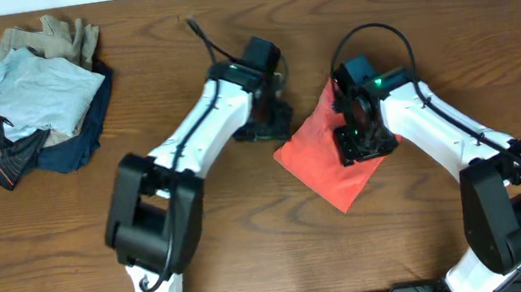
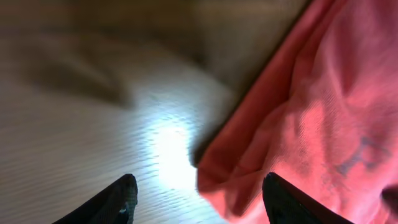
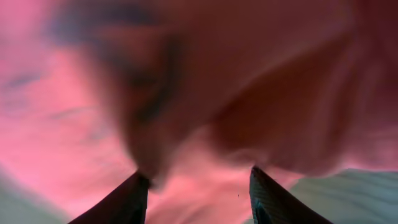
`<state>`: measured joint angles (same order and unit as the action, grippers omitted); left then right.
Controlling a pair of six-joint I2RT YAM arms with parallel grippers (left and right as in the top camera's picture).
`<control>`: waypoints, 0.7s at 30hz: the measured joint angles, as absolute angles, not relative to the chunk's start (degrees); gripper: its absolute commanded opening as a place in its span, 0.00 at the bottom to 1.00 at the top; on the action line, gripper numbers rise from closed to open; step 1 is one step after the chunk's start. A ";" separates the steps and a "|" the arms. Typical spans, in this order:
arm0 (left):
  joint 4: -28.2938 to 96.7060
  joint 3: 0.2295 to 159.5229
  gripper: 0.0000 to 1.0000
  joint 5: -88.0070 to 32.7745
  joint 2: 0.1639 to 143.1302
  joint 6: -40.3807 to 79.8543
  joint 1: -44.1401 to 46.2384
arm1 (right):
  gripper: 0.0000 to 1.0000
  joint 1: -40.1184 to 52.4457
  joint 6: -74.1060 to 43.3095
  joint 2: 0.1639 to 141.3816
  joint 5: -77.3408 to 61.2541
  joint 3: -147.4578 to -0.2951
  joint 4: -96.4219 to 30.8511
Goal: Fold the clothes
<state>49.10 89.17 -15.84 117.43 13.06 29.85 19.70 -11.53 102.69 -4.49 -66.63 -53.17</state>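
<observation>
A coral-red T-shirt (image 1: 329, 167) lies folded in a rough rectangle on the table (image 1: 251, 228), right of centre. The right jaws sit on its upper part, fingertips (image 3: 134, 196) apart with cloth bulging between them; I cannot tell whether they grip it. The left jaws stand open over the shirt's left edge, holding nothing. A heap of clothes (image 1: 28, 101) lies far left.
</observation>
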 measured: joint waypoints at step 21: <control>64.01 88.99 0.48 -17.67 118.96 11.73 33.10 | 0.76 9.78 -9.43 102.72 16.25 -60.95 -33.91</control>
<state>64.01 88.99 -17.67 118.96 11.73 33.10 9.78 -9.43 102.72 16.25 -60.95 -33.91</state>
